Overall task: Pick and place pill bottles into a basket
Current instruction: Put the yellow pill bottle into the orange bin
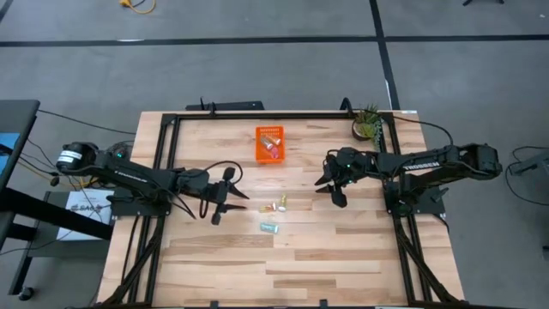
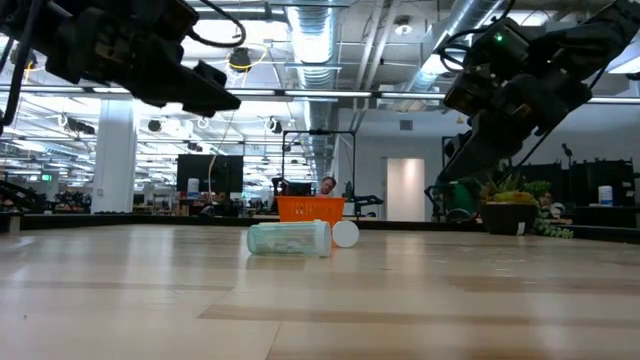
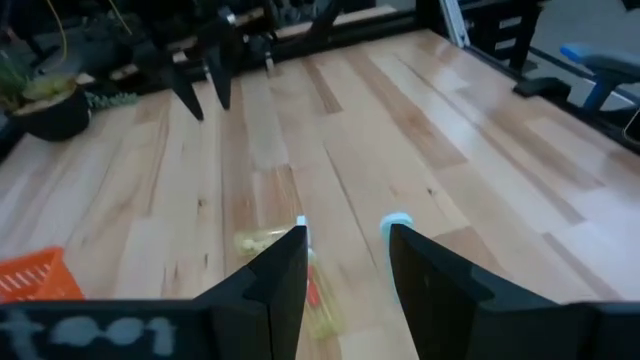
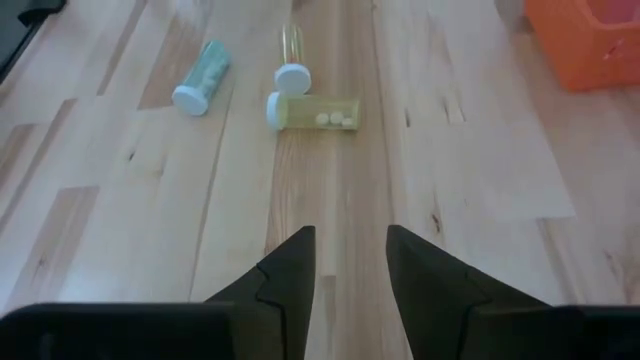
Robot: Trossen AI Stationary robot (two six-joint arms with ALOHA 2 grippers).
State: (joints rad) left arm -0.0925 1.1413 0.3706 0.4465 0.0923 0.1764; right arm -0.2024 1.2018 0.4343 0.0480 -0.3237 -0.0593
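Two yellowish pill bottles [image 1: 277, 206] and a pale teal one [image 1: 270, 227] lie on their sides on the wooden table, between my two grippers. In the right wrist view the yellowish bottles [image 4: 313, 110] lie beside the teal one [image 4: 200, 78]. The orange basket [image 1: 269, 143] stands toward the far edge with small bottles [image 1: 273, 151] inside. My left gripper [image 1: 232, 204] is open and empty just left of the bottles, its fingertips [image 3: 345, 250] close before them. My right gripper [image 1: 331, 190] is open and empty to their right.
A small green potted plant [image 1: 367, 123] stands at the table's far right corner. A black frame runs along the table's left, right and far edges [image 1: 257, 114]. Bare wood lies toward the near edge [image 1: 283, 275].
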